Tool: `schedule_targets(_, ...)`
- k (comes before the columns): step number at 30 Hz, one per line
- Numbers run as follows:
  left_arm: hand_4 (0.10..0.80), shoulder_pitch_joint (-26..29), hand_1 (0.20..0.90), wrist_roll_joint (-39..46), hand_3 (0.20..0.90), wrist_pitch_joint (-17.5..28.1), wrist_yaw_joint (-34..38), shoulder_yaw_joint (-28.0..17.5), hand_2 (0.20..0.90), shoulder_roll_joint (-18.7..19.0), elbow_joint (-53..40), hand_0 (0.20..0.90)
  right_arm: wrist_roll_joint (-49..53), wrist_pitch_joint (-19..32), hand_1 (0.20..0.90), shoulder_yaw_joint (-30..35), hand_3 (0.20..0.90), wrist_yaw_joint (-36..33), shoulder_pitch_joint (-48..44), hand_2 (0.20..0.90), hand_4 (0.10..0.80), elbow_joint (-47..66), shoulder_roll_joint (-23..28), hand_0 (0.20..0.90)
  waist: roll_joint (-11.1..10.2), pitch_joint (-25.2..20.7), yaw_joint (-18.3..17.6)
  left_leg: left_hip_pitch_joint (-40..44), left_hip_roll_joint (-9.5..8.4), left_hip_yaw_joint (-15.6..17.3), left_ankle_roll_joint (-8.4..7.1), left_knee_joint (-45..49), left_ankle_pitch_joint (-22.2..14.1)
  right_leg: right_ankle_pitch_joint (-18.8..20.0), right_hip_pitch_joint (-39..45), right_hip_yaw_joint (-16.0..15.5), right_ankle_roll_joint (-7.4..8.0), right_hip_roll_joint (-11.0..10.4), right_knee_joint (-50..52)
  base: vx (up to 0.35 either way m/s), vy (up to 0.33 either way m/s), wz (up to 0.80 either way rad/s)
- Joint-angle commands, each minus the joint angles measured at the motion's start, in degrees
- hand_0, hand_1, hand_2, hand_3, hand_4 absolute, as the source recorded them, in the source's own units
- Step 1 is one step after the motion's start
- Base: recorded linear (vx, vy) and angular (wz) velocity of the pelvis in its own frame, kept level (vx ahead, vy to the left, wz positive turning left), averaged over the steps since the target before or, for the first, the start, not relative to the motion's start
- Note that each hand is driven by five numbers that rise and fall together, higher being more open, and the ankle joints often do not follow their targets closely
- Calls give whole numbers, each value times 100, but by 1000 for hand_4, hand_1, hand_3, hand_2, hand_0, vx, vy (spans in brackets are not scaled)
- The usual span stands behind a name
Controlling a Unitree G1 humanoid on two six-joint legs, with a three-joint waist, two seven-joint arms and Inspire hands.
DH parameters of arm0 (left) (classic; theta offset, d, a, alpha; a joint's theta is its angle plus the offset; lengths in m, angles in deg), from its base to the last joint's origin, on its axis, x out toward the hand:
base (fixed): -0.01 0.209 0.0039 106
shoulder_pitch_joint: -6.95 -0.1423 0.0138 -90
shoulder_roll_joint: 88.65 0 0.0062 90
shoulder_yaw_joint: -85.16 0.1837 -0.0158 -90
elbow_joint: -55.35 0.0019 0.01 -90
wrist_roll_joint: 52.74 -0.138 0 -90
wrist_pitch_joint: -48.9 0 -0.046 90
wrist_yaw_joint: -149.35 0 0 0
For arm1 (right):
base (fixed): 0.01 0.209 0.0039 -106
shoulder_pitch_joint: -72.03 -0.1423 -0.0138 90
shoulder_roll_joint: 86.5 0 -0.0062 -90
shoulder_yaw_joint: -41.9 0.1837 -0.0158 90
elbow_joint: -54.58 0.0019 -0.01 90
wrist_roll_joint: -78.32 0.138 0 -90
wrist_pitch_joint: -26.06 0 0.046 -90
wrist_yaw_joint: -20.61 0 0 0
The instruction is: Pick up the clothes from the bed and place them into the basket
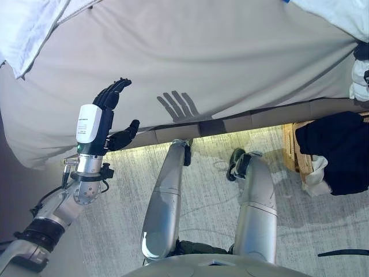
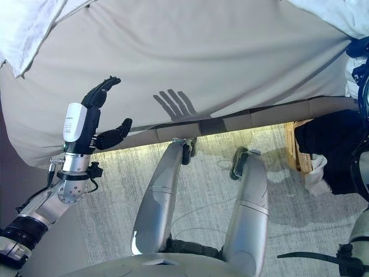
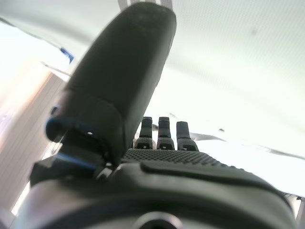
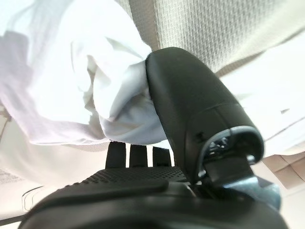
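My right hand [image 4: 190,109] shows at the right edge of the eye views [image 2: 362,86], over the bed's near right corner. Its thumb and fingers are closed on a bunched white garment [image 4: 86,90], which also shows in the left eye view [image 1: 360,81]. A woven basket [image 1: 290,147] stands on the floor by the bed, below that hand. It holds dark clothing [image 1: 337,150] and a white piece [image 1: 317,173]. My left hand [image 1: 112,98] is raised over the bed's near left edge, fingers straight, open and empty.
The bed [image 1: 202,57] has a beige sheet and spans the upper part of the eye views. White bedding [image 1: 29,29] lies at its far left, more white fabric [image 1: 340,14] at its far right. A pale carpet [image 1: 213,190] lies in front.
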Motion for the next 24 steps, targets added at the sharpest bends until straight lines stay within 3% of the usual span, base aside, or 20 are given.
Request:
schedule_targets(1,800,-60,900,298,900,376,135,-589,900,98,-322,900,95,417,300,341,200,12,52,300,100,78,367,300,-273,-163,-128,825,-49,387,335,683,-877,662,650,-503,5,207,-746,-46,69,1)
schedule_targets(7,800,70,900,291,900,433,-21,-532,900,19,-172,900,221,647,300,604,200,271,308,300,100,3,327,300,-397,-163,-179,1592,14,463,352,306,-891,675,1407,-509,-25,212,-1096,31,80,-1)
schedule_targets(14,800,330,900,327,900,276,-120,-327,900,-67,-13,900,536,765,300,901,200,602,641,300,100,-28,217,300,-575,-512,-232,2259,124,523,384,-125,-923,705,2074,-477,-17,230,-1516,80,67,1)
schedule_targets(24,800,437,900,296,900,316,-152,-196,900,-177,255,900,895,877,300,1351,200,959,1064,300,100,-158,141,300,-750,-776,-230,2874,122,534,420,-616,-977,835,2773,-440,49,251,-2148,65,54,-4)
